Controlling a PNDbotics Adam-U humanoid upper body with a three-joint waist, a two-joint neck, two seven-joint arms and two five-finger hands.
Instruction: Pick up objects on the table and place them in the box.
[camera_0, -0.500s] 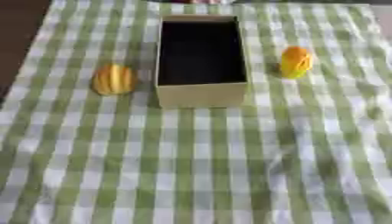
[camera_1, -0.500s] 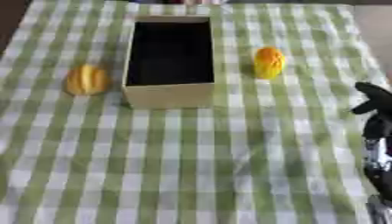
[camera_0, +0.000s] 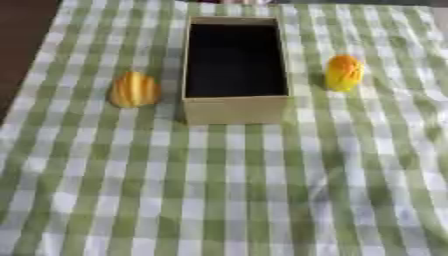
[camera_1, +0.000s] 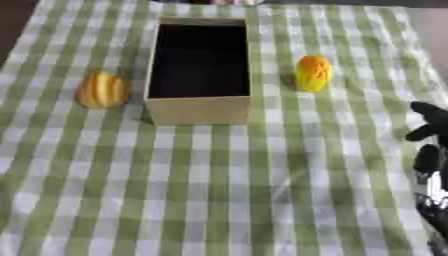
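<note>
1. Bench (camera_0: 227, 200) is covered by a green-and-white checked cloth; the landmark for all positions below is the open box (camera_0: 234, 112).
2. Box: tan cardboard, rectangular, long axis running away from the robot, top open, interior dark. Nothing can be made out inside it.
3. Ridged yellow-orange object (camera_0: 134, 90): rounded, with lengthwise ribs. It lies on the cloth to the left of the box, level with the box's near half, close to its left wall but apart from it.
4. Yellow-orange upright object (camera_0: 343, 72): taller than wide, orange toward the top and yellow lower down. It stands on the cloth to the right of the box, level with the box's middle, near its right wall but not touching.
5. Right hand (camera_1: 429, 145): seen only in the right eye view, at the right edge, nearer the robot than the box and well apart from it. Dark fingers (camera_1: 427, 111) point up and toward the box, relaxed and spread; it holds nothing and touches neither object.
6. Left hand: appears in neither view.
7. Both objects are outside the box, on the cloth.
</note>
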